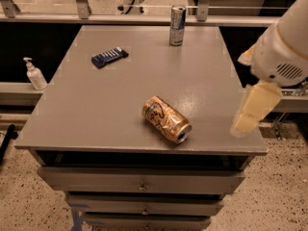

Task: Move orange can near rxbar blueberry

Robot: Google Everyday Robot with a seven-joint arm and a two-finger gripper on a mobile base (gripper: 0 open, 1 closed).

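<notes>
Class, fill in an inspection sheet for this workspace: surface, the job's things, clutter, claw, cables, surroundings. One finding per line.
Surface: grey table top, flat, with three things on it.
Job's things: orange can lies on its side near the front edge, its silver end towards the front right. rxbar blueberry lies flat at the back left, well apart from the can.
Clutter: slim silver-blue can stands upright at the back edge.
Claw: claw hangs at the table's right edge near the front corner, apart from the orange can.
Cables: nothing seen.
Surroundings: pump bottle on a ledge to the left; drawers under the top; speckled floor.
</notes>
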